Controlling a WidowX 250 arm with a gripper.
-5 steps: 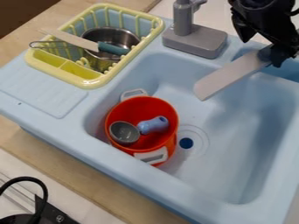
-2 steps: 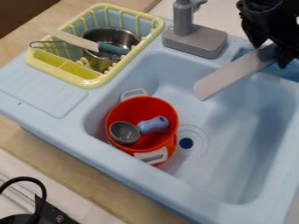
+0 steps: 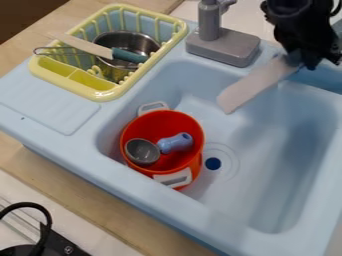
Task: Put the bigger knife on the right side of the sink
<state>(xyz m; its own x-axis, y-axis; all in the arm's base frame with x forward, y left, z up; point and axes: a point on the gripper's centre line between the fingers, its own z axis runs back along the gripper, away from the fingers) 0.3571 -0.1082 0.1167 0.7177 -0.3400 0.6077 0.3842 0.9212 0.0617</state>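
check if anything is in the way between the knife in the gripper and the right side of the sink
Nothing visible stands between the knife, held in the gripper, and the sink's right side. The red pot and gray faucet are off to the left.

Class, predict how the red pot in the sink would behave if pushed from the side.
The red pot would probably keep its shape, as its walls look moulded. It may slide over the smooth sink. The gray-and-blue scoop inside seems loose and would likely shift.
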